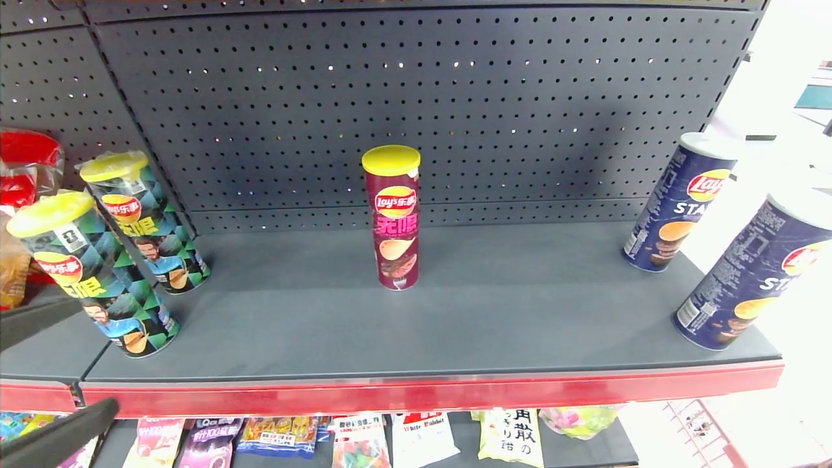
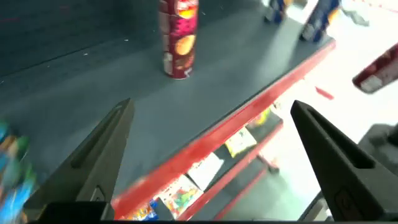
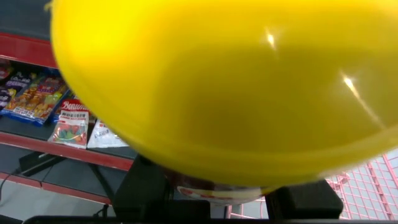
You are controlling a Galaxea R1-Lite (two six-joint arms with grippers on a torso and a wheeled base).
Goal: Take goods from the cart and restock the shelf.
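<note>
A maroon chip can (image 1: 392,218) with a yellow lid stands upright mid-shelf against the pegboard, and it is also in the left wrist view (image 2: 177,37). My left gripper (image 2: 211,112) hangs open and empty above the shelf's red front edge (image 2: 249,118). One of its dark fingers (image 1: 65,426) shows at the lower left of the head view. In the right wrist view a yellow can lid (image 3: 217,81) sits very close to the camera. The can's body drops between the dark fingers (image 3: 146,190) of my right gripper, which is shut on it.
Two teal cans (image 1: 97,273) (image 1: 146,221) stand at the shelf's left, two blue cans (image 1: 679,201) (image 1: 754,273) at its right. Bare grey shelf (image 1: 520,312) lies on either side of the maroon can. Snack bags (image 1: 357,442) fill the lower shelf. A pink wire cart (image 1: 702,429) is at lower right.
</note>
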